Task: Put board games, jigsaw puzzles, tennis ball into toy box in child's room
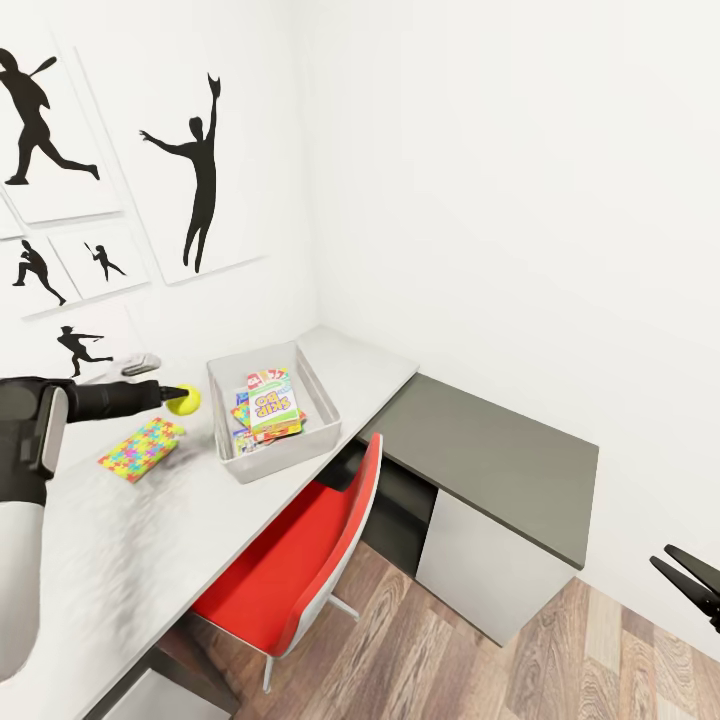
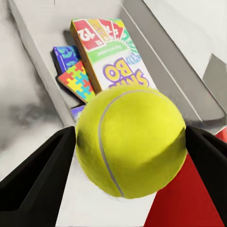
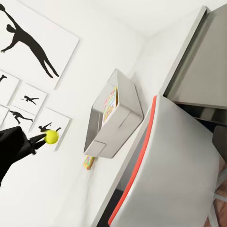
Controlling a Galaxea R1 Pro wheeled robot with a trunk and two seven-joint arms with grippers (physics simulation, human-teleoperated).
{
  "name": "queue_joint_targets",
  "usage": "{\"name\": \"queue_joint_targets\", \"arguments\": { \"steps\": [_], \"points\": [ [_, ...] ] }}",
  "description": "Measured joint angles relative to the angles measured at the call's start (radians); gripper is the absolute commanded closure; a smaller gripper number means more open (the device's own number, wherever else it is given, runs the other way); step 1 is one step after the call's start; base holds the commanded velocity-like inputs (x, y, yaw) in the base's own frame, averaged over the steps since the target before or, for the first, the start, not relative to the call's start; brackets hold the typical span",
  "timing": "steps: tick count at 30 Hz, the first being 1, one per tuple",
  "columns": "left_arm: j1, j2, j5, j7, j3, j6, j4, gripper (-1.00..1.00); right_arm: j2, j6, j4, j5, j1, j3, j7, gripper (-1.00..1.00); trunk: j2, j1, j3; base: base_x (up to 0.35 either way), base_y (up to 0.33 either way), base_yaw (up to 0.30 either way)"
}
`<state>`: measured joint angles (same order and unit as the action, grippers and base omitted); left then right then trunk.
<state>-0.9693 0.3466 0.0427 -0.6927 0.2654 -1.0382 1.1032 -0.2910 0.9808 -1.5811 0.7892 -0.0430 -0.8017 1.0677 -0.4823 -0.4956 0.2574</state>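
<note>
My left gripper (image 1: 178, 399) is shut on the yellow-green tennis ball (image 1: 186, 401), held well above the table (image 1: 100, 540) to the left of the toy box. In the left wrist view the tennis ball (image 2: 130, 142) sits between both black fingers (image 2: 38, 179). Inside the toy box (image 2: 33, 52) lie the SKIP-BO board game (image 2: 113, 52), a blue board game (image 2: 64, 54) and one jigsaw puzzle (image 2: 78, 82). A second jigsaw puzzle (image 1: 141, 447) lies flat on the table left of the bin. My right gripper (image 1: 690, 578) hangs open low at the far right.
A red chair (image 1: 300, 560) is tucked under the table in front of the toy box. A lower dark grey side cabinet (image 1: 490, 450) adjoins the table on the right. A small grey object (image 1: 140, 365) lies by the wall. Silhouette posters (image 1: 200, 170) hang above.
</note>
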Motion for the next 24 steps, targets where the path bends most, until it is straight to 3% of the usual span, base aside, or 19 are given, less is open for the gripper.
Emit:
{"name": "queue_joint_targets", "arguments": {
  "steps": [6, 11, 16, 18, 24],
  "points": [
    [-0.043, -0.019, -0.001, 0.069, -0.001, 0.003, -0.068, 1.00, 0.000, 0.000, 0.000, 0.000, 0.000, 0.000, 0.000, -1.00, 0.000, 0.000, 0.000, 0.000, 0.000, 0.000],
    [-0.059, -0.062, 0.001, 0.144, -0.003, 0.007, -0.092, 1.00, 0.000, 0.000, 0.000, 0.000, 0.000, 0.000, 0.000, -1.00, 0.000, 0.000, 0.000, 0.000, 0.000, 0.000],
    [-0.071, -0.121, 0.000, 0.244, -0.004, 0.008, -0.101, 1.00, -0.001, 0.000, 0.000, 0.000, 0.000, 0.000, 0.000, -1.00, 0.000, 0.000, 0.000, 0.000, 0.000, 0.000],
    [-0.071, -0.128, 0.000, 0.252, -0.005, 0.008, -0.100, 1.00, -0.001, 0.000, 0.000, 0.000, 0.000, 0.000, 0.000, -1.00, 0.000, 0.000, 0.000, 0.000, 0.000, 0.000],
    [-0.073, -0.138, 0.000, 0.271, -0.061, 0.009, -0.099, 1.00, -0.002, 0.000, 0.000, 0.000, 0.000, 0.000, 0.000, -1.00, 0.000, 0.000, 0.000, 0.005, 0.000, 0.000]
  ]
}}
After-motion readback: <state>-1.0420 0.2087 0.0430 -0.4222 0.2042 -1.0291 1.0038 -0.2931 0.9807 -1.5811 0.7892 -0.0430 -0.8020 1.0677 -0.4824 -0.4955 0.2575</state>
